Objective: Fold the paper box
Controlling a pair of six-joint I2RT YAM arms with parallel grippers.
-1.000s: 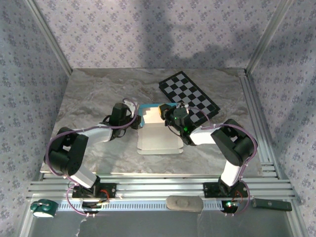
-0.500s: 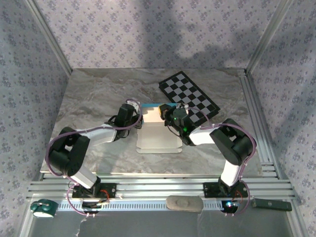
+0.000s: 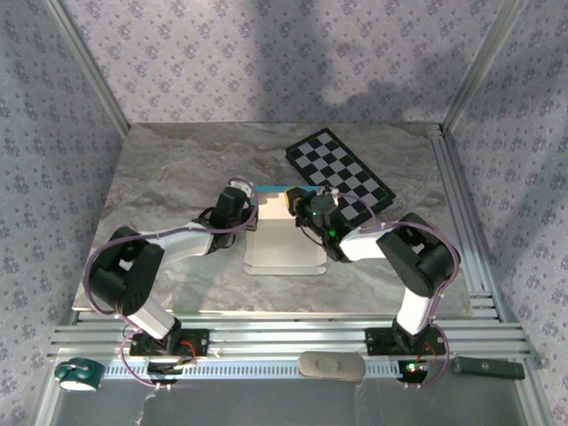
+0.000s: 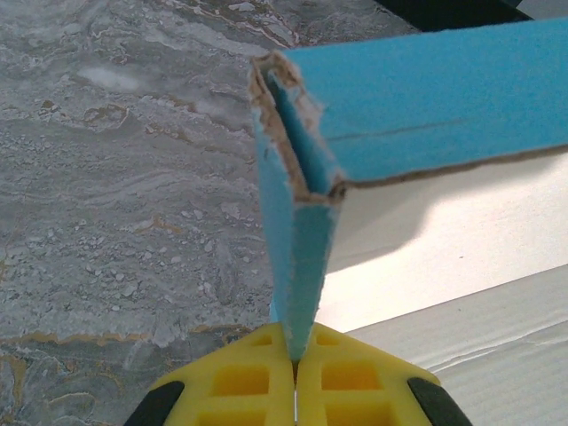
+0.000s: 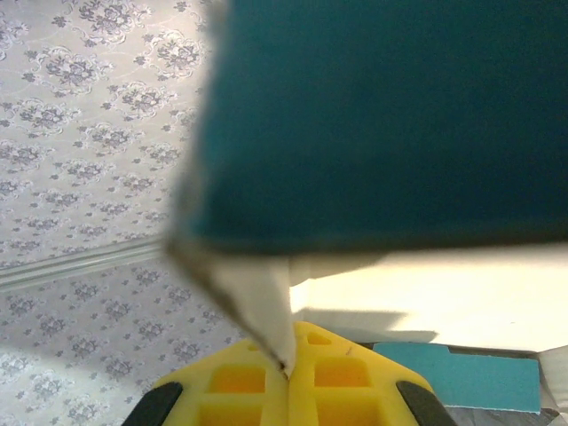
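Note:
The paper box [image 3: 284, 240] lies mid-table, white inside, turquoise outside, with its far wall folded up. My left gripper [image 3: 249, 209] is at the box's left far corner. In the left wrist view its yellow fingers [image 4: 240, 382] are shut on the upright turquoise side wall of the paper box [image 4: 302, 248], which meets the far wall at a frayed corner. My right gripper [image 3: 298, 208] is at the right far corner. In the right wrist view its gripper [image 5: 288, 368] pinches a white flap of the paper box [image 5: 262, 306] beneath a blurred dark turquoise panel.
A black-and-white checkerboard [image 3: 342, 173] lies on the marble table [image 3: 169, 177] behind and right of the box, close to the right arm. Patterned walls enclose the table on three sides. An aluminium rail [image 3: 293, 342] runs along the near edge.
My left gripper turned a little at the box's left far corner, holding the left side wall upright. The box's left flap still stands up. The right arm has barely moved.

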